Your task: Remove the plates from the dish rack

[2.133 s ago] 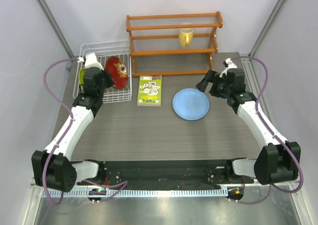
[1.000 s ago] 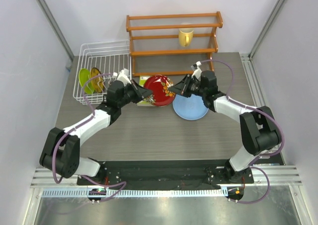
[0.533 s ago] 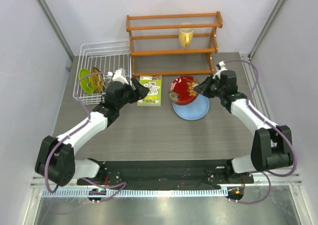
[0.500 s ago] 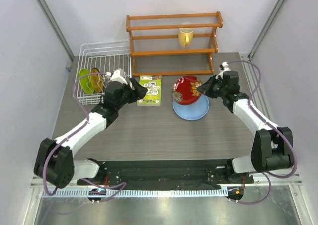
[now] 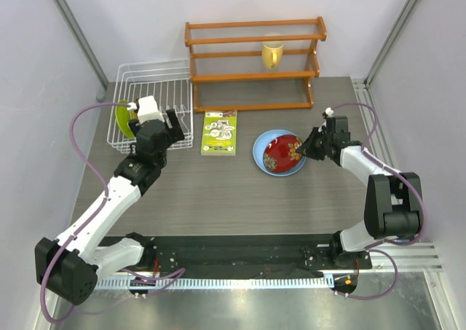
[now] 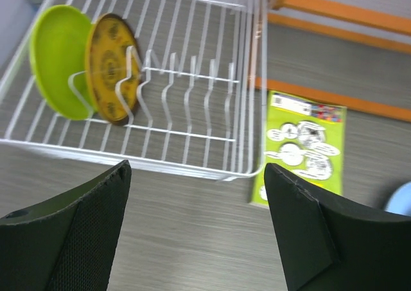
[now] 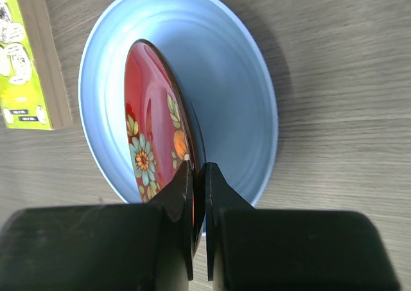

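Leaning on edge inside the blue plate (image 7: pixel 237 92), the red plate (image 7: pixel 151 124) is pinched at its rim by the right fingers (image 7: pixel 173 201), not yet laid flat. Both are out on the tabletop (image 5: pixel 218 191). The yellow plate (image 6: pixel 109 66) and green plate (image 6: pixel 54 60) stand in the rack (image 6: pixel 128 157), not yet unloaded. The left fingers (image 6: pixel 70 233) hang spread and empty before it. I judge the job roughly half done.

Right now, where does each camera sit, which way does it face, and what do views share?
Top: above and behind the arms, looking down on the table; both arms show.
Left wrist: looks down at the rack holding green plate and yellow plate; open left tool frames it.
Right wrist: looks down at the red plate over the blue plate, right tool shut on it.
Shared: booklet in all three.
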